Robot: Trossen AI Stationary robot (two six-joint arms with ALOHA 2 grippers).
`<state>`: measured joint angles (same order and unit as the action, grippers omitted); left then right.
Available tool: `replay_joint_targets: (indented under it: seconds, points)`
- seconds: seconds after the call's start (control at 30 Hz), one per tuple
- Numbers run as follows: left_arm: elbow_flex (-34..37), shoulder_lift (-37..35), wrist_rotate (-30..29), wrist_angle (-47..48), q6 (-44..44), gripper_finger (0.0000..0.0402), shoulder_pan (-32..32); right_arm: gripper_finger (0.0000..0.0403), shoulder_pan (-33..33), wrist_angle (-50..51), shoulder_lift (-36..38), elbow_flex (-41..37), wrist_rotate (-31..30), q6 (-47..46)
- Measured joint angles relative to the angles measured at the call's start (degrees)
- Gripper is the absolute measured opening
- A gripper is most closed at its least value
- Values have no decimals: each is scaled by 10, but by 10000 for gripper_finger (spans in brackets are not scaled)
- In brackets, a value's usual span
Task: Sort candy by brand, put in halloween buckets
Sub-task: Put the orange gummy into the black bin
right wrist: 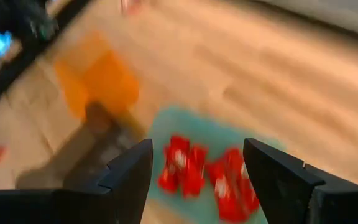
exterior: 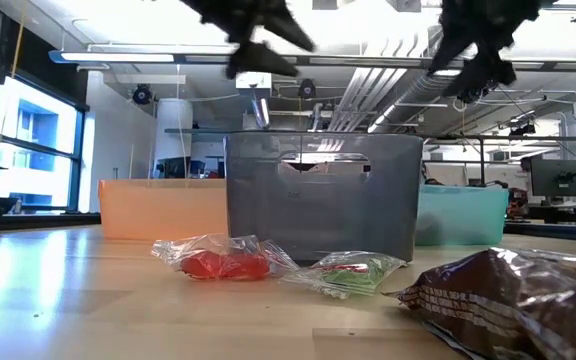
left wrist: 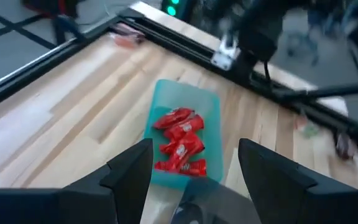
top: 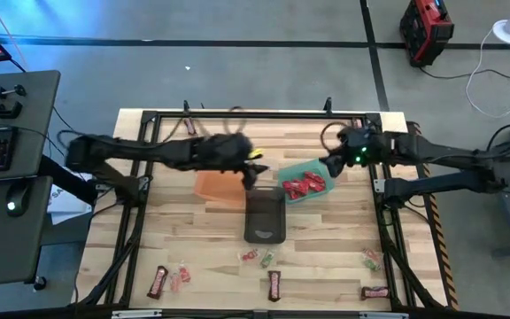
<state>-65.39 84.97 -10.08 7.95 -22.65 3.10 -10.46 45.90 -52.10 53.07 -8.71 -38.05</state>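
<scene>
Presently both grippers hover empty with jaws part open: the left gripper (top: 248, 168) above the translucent orange bucket (top: 220, 188) and dark grey rectangular bucket (top: 265, 217), the right gripper (top: 333, 165) beside the green bucket (top: 286, 169), which already holds the glossy red-wrapped candies (top: 304, 186). Judged from the layout, the step in hand is fetching another piece, so the working arm should descend squarely over one item and close across its narrow width, since crinkly film wrappers slip easily. Remaining brown bars (top: 274, 284) and small pink and green pieces (top: 260, 257) lie scattered along the near edge of the pale wood-plank table (top: 326, 239).
</scene>
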Motion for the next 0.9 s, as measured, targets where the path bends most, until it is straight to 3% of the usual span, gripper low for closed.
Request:
replay_joint_targets:
  seconds: [0.13,0.27,0.4,0.57,0.7,0.9]
  points:
    - [96,-97,-42,-37,-53,225,-15,245,24,0,0,-55,140,-34]
    - [155,-158,-101,-34,-85,225,-30,245,122,8,0,-107,250,-92]
    - [178,-188,-144,-42,-106,225,-33,245,259,15,0,-155,281,-209]
    - [178,-189,-150,-53,-85,225,-25,245,405,0,-1,-204,289,-379]
    - [178,-187,-150,-51,-83,225,-15,245,463,-13,-20,-236,290,-478]
    - [178,-187,-150,-52,-82,225,-11,245,502,-15,-77,-248,326,-507]
